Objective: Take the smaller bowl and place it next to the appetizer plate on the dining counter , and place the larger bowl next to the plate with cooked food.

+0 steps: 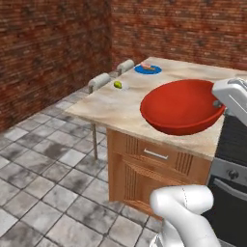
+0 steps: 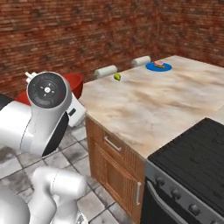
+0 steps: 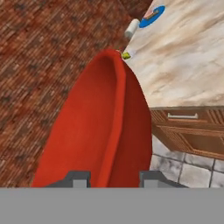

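The larger bowl [image 1: 183, 106], wide and glossy red, is held up in the air by the hand [image 3: 113, 177], whose two fingertips [image 3: 78, 178] pinch its rim, one on each side of the wall. In the left base view it shows in front of the near part of the marbled table [image 1: 116, 106]; in the right base view it sits off the table's edge, above the tiled floor [image 1: 43, 164]. Far along the table lie the blue plate with cooked food [image 1: 147, 69] and, nearer, the small appetizer plate [image 1: 118, 85] with its yellow-green morsel.
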Controlling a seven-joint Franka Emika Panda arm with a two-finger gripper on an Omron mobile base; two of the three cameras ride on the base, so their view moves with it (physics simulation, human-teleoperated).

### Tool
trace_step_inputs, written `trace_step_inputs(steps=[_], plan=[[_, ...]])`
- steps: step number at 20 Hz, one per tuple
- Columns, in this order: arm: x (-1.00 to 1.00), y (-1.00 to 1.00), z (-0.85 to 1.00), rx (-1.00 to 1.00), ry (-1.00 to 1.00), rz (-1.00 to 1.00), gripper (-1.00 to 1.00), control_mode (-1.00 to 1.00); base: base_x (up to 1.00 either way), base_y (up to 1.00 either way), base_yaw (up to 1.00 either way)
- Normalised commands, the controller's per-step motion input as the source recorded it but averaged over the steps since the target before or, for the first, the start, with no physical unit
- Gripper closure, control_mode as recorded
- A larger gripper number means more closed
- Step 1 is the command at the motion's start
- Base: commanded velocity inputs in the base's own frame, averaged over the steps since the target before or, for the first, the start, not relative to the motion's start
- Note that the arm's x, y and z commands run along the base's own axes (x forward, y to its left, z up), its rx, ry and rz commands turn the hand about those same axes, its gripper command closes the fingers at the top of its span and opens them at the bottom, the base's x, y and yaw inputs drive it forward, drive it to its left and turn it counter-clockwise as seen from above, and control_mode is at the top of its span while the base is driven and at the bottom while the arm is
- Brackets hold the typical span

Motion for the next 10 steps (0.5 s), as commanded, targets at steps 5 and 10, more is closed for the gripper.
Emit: trace_step_inputs(steps=[5,10], plan=[[0.0,0.0,0.0,0.0,0.0,0.0,1.0,1.0,0.63,1.0,-0.52],[0.0,0.0,0.0,0.0,0.0,0.0,1.0,1.0,0.32,1.0,-0.36]])
